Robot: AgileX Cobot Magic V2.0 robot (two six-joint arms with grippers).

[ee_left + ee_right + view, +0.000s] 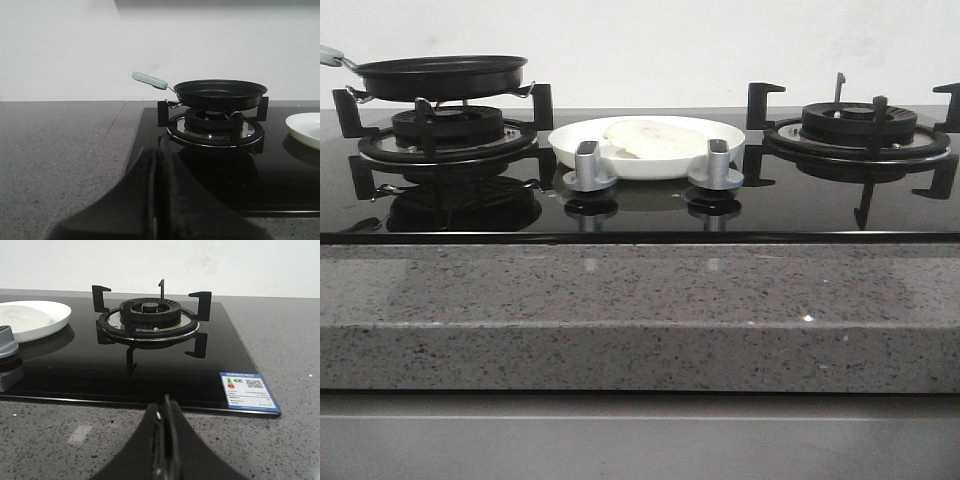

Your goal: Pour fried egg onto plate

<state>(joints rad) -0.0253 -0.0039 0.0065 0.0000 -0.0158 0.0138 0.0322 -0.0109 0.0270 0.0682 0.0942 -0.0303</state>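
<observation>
Fried egg (655, 138) lies on plate (647, 160); pan (440, 76) w/o egg; both grippers' fingers (156, 200) closed, holding nothing; judged: keep arms clear.

A blue-and-white energy label (248, 392) with a QR code sits on the glass hob's (150, 375) corner, just beyond the right jaws; its print is too small to read.

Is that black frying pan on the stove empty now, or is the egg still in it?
Empty, as far as the left wrist view shows: the pan looks bare inside, and the fried egg lies on the plate.
</observation>
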